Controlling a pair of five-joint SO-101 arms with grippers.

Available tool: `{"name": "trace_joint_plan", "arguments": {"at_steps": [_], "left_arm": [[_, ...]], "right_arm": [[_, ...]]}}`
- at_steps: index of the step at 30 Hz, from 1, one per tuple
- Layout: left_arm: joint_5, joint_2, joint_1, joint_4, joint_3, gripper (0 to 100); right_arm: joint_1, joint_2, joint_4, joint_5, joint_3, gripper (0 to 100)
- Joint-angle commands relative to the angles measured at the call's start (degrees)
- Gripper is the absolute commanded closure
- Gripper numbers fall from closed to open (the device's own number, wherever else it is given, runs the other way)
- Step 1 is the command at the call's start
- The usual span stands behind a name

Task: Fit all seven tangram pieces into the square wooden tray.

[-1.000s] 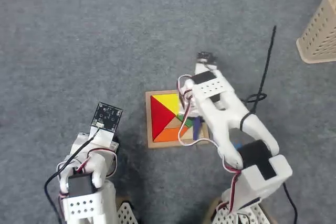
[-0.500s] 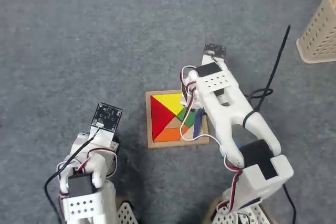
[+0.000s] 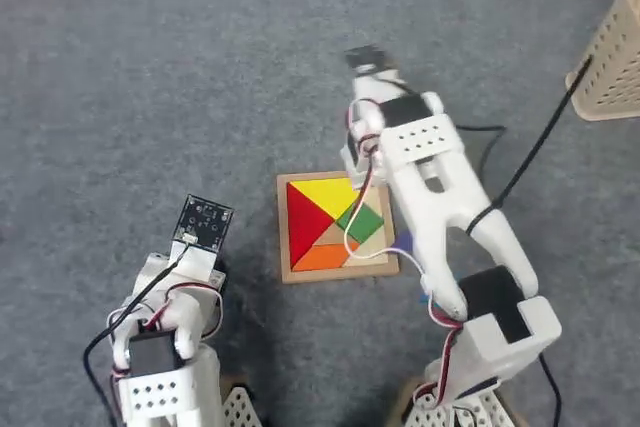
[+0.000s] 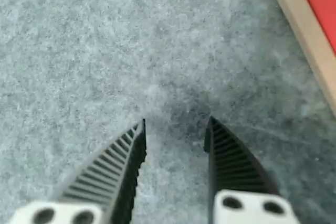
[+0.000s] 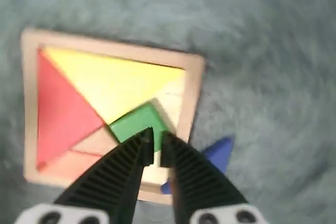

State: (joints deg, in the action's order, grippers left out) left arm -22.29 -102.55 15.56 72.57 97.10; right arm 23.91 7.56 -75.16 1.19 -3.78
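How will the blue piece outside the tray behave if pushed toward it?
The blue piece looks flat and rigid: it likely slides and won't roll or tip. The fuzzy grey carpet probably adds drag, so an off-centre push may pivot it. It may catch on the raised rim of the tray.

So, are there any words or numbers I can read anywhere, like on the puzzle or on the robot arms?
None: no word, number or sign can be read.
The square wooden tray, the red triangular piece, the yellow triangular piece and the green square piece are all plain.
The small black square board on the left arm has only tiny specks, too small to read.
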Motion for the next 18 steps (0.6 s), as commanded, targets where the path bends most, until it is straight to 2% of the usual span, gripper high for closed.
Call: {"name": "trace_joint_plan", "arguments": {"at_steps": [1,9,18], "left_arm": [[0.4,-0.5,0.0,0.2,-0.4,82],[0.4,-0.5,0.0,0.2,-0.4,82],[0.4,-0.5,0.0,0.2,-0.4,82]], "right_arm": [[0.3,-7.8,4.1,5.5,-5.2,99.2],[-6.6,-28.8,15.5,23.0,-35.3,99.2],[-12.9,-31.6,21.0,25.7,-44.6,99.2]]}}
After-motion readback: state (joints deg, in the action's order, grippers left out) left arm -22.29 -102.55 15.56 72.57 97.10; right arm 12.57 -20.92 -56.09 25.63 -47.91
